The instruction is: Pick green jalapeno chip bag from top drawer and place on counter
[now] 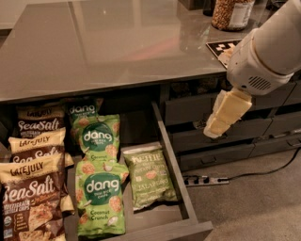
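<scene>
Camera view looks down into the open top drawer (170, 160), where the bags lie flat in three rows, labels up, so each can be read and taken from above. At the left, brown Late July Sea Salt bags (30, 202) overlap one another. The middle row holds bright green dang Coconut Crunch bags (101, 197), also overlapping. Just right of them, near the drawer's right wall, the green jalapeno chip bag (149, 176) lies alone and untouched, its left edge close to the front dang bag. Further right, outside the drawer and in front of the narrower drawers (211, 153), the hand (214, 129) hangs from the white arm (268, 52), pointing down and leftward, well apart from the bag. Its fingers are apart. Above, the surface (108, 47) carries a marker tile (221, 46) and a jar (231, 14) at its right end.
</scene>
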`<state>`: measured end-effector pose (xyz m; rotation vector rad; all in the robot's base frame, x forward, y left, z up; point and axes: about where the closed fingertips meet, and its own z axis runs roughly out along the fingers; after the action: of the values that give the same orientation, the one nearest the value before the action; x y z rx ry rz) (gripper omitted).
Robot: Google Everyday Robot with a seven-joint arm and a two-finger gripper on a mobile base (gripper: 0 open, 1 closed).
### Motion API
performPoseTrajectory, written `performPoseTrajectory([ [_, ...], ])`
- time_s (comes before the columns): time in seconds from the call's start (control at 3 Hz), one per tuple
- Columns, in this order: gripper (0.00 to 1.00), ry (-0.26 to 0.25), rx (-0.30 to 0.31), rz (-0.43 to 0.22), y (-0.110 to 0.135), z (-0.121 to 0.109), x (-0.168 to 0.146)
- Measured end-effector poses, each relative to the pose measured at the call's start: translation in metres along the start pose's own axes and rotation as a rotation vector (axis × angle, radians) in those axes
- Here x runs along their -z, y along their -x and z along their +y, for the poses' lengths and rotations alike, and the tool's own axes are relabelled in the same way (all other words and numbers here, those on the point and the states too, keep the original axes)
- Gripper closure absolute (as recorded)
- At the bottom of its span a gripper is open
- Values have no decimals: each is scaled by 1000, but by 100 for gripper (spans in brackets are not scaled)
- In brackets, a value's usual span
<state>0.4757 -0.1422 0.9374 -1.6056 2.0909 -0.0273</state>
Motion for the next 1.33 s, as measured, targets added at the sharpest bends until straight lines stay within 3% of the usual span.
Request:
performPoseTrajectory([
  [0.33, 0, 0, 0, 0, 0, 0, 0],
  [0.67, 0, 37, -69, -52, 6, 13, -27],
  [1.0, 0, 99, -159, -125, 25, 40, -76],
  [1.33, 0, 156, -210, -143, 44, 66, -125],
])
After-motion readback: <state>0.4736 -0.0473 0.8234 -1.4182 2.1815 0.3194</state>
